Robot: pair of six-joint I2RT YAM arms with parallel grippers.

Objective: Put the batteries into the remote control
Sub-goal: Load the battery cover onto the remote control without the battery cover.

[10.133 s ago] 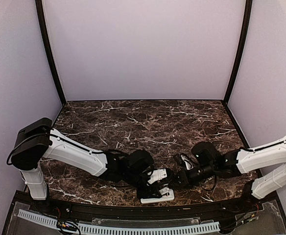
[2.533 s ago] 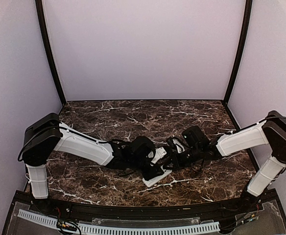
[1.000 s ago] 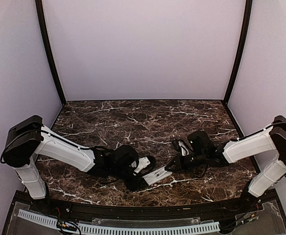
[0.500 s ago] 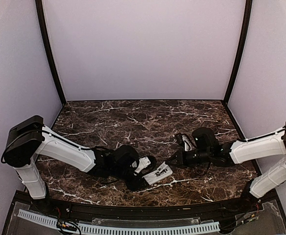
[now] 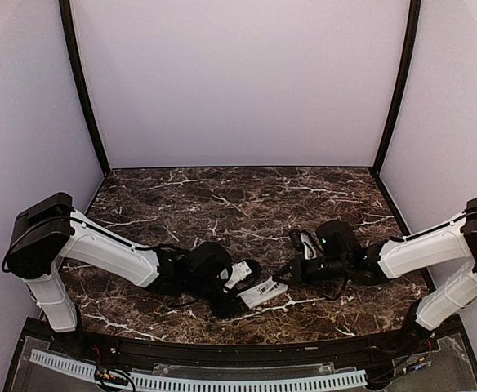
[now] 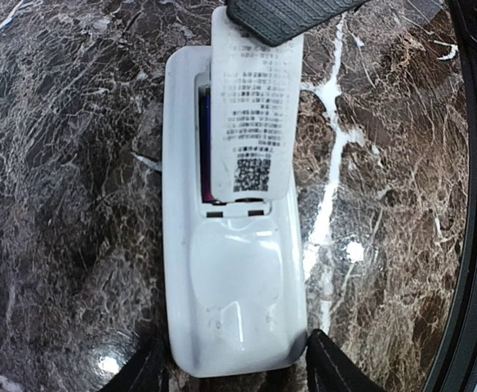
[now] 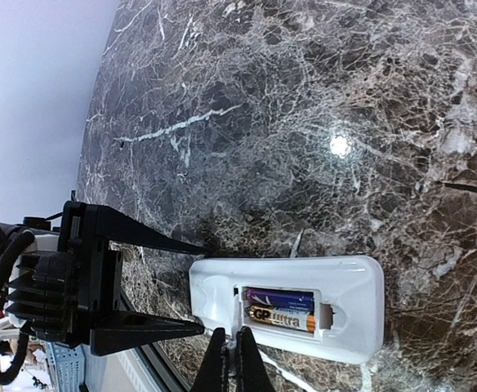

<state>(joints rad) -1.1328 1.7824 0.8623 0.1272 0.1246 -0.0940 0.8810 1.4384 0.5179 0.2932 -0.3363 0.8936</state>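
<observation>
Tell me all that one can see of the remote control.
The remote control is a white oblong plastic handset lying face down on the marble table. Its back recess is open and holds two batteries. The left gripper clamps its rounded end; the right gripper holds the labelled cover over the recess.

The remote control (image 5: 263,292) has rotated diagonal, away from the near edge of the bench (image 5: 222,196); the left gripper (image 5: 242,298) and right gripper (image 5: 290,275) have followed it.
</observation>
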